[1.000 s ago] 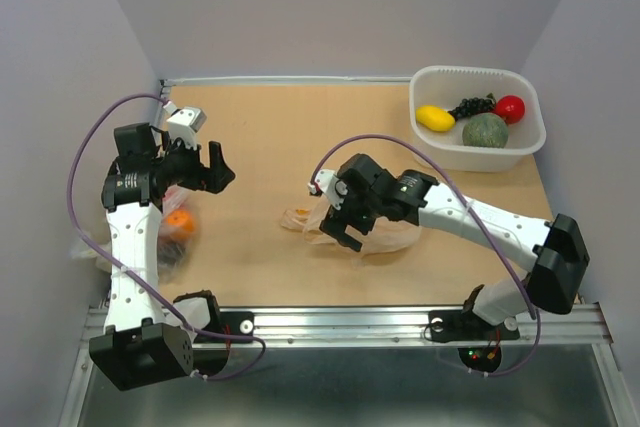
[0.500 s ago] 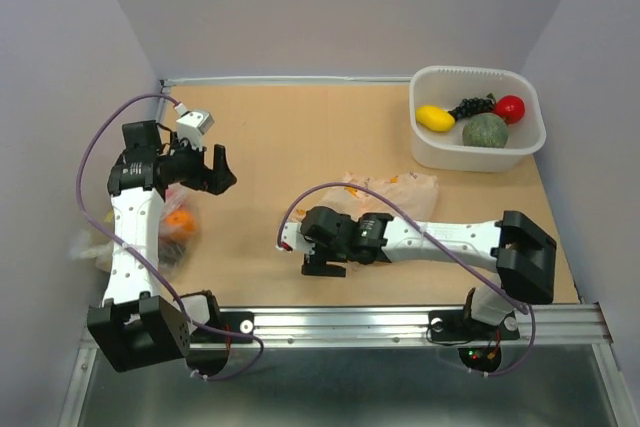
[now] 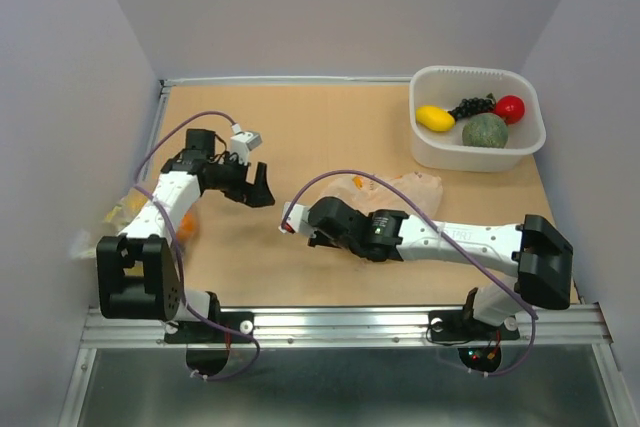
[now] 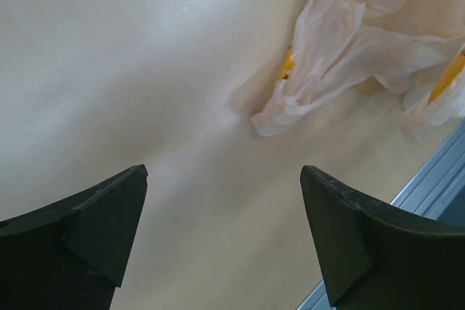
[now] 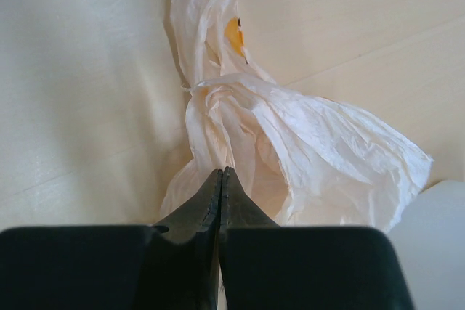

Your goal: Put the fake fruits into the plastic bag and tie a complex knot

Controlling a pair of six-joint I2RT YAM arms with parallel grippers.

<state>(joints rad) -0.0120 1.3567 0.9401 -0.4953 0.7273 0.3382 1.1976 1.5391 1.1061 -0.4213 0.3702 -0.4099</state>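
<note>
**Status, near to far.**
- Second bag [image 3: 128,212]: near left edge of the counter [image 3: 300,127], with something orange showing through it.
- Plastic bag [image 5: 312,150]: mid-counter, right of centre, lying slack and flat. No fruit shape shows through it. Its neck is loose and open, with no knot tied.
- Tub [image 3: 430,152]: far right corner, holding four fake fruits [image 3: 485,131].
- Judgement: the tying looks not yet done, and the loading of these four looks left to do.

**Claws, near to far.**
- Right claw [image 5: 220,173]: jaws pressed together, tip at the bag's near edge. I cannot tell whether any film is nipped.
- Left claw [image 4: 224,176]: jaws wide apart, nothing between them, over bare counter and apart from the bag.
</note>
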